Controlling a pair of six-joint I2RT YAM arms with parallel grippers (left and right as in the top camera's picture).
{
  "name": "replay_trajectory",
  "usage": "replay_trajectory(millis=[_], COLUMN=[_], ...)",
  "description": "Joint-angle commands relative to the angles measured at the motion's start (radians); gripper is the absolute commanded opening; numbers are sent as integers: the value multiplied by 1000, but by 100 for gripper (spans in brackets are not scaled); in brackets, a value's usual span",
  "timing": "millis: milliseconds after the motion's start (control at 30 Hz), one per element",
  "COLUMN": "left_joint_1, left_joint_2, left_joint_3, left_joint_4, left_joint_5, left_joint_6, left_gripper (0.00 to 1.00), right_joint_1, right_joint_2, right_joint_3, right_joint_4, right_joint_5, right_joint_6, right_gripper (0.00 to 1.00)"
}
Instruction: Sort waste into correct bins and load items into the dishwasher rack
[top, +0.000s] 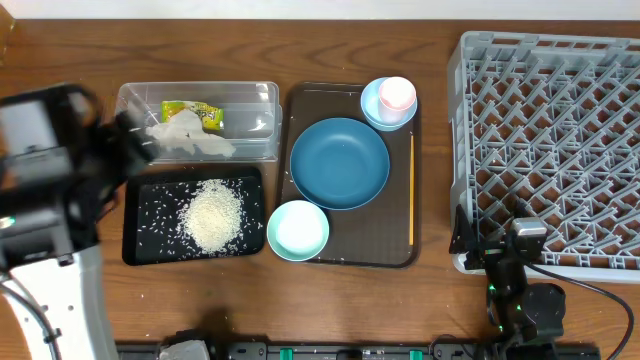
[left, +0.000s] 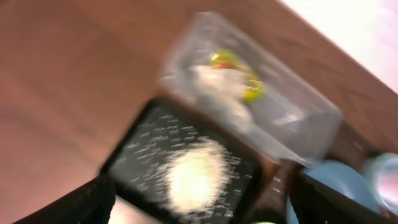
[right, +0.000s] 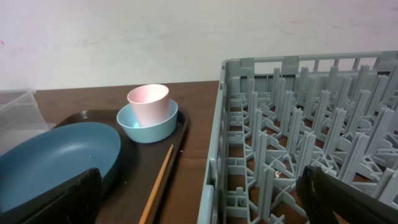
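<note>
Brown wooden table (top: 300, 50) fills the scene, and the grey dishwasher rack (top: 545, 140) takes its right end, with nothing visible among its pegs. Left of it lies the brown serving tray (top: 380, 240), carrying the dark blue dish (top: 339, 163) at its middle. Further left, the clear tub (top: 250, 110) sits behind the black tray (top: 130, 220), the two just beside each other. The left gripper (left: 202, 186) hangs above these bins, jaws spread wide and empty; the right gripper (right: 202, 186) hovers by the rack's near left corner, jaws likewise wide apart with nothing between them. A rice heap (top: 212, 215) lies in the black tray with loose grains scattered around it. The mint-green bowl (top: 297, 229) sits at the serving tray's near left corner, and the light blue bowl (top: 372, 110) at its far right holds the pink cup (top: 397, 93). Crumpled tissue (top: 190, 140) and the green-and-yellow wrapper (top: 195, 113) rest in the tub.
</note>
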Motion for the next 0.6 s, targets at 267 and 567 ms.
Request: replay_trajectory(millis=[267, 567], left_joint_1=[193, 193], left_joint_2=[17, 17], left_joint_3=[6, 6], left_joint_4=[-33, -33], left_joint_5=[-11, -11], left_joint_6=[3, 3], left_gripper=[91, 92], right_joint_1=[7, 7], right_joint_2=[-3, -3], right_joint_3=[-2, -2], right_joint_4=[-5, 190], right_joint_5=[2, -157], right_joint_6=[11, 299], right_gripper=[99, 99])
